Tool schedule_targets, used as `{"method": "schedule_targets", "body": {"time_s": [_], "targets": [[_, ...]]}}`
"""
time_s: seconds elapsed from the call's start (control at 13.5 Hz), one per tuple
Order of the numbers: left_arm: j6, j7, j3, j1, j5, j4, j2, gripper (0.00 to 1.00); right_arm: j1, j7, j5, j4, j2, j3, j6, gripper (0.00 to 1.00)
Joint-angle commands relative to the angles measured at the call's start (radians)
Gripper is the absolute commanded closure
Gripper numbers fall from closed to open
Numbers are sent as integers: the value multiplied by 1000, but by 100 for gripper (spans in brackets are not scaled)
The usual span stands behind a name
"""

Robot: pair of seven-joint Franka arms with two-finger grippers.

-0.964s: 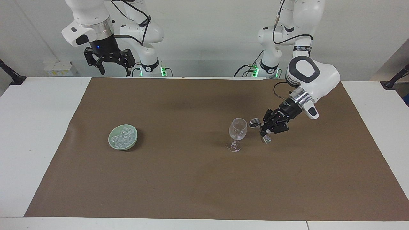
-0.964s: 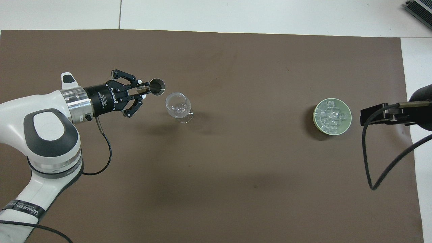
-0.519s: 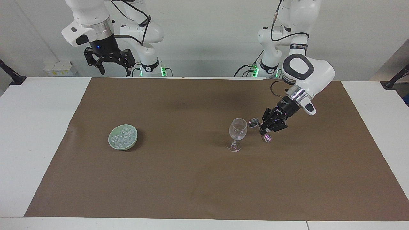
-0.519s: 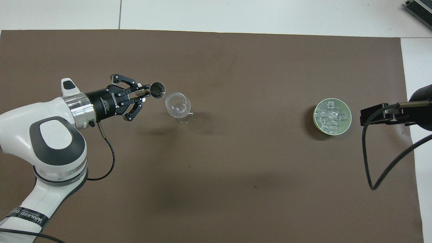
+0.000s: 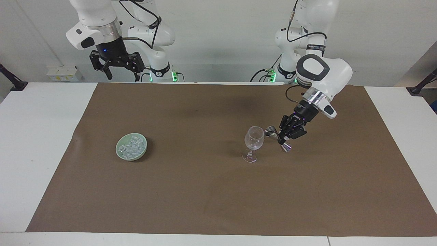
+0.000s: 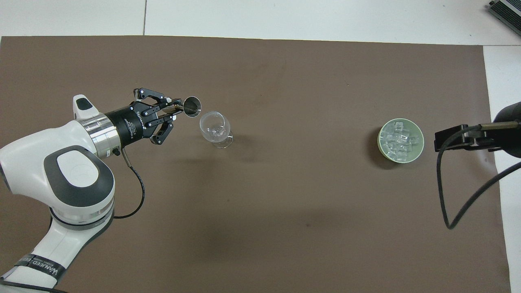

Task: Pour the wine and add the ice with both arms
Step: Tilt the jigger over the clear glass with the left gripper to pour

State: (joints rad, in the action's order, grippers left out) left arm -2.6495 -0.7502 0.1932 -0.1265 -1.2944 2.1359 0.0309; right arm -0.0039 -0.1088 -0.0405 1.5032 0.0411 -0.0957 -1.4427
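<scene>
Now the left gripper [image 5: 282, 137], clamped on a steel jigger [image 5: 277, 138], holds it tipped, its mouth angled toward the rim of the wine glass [image 5: 253, 142] just beside it; the pour looks imminent. The ice [image 5: 130, 146] sits untouched in a green bowl [image 5: 144, 149] toward the right arm's end of the table, where the right gripper [image 5: 117, 70] waits raised, jaws wide.
</scene>
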Motion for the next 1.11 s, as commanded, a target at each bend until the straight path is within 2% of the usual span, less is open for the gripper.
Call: {"method": "schedule_targets", "body": {"time_s": [0.0,1.04], "targets": [[-67,52,-14,-41,-23,44,-43,100,-11,26,24,28,23,-1,-13,0],[-109,178,-15,-70,-19,53,-58,100,-11,26,24,29,23,-1,-13,0]]}}
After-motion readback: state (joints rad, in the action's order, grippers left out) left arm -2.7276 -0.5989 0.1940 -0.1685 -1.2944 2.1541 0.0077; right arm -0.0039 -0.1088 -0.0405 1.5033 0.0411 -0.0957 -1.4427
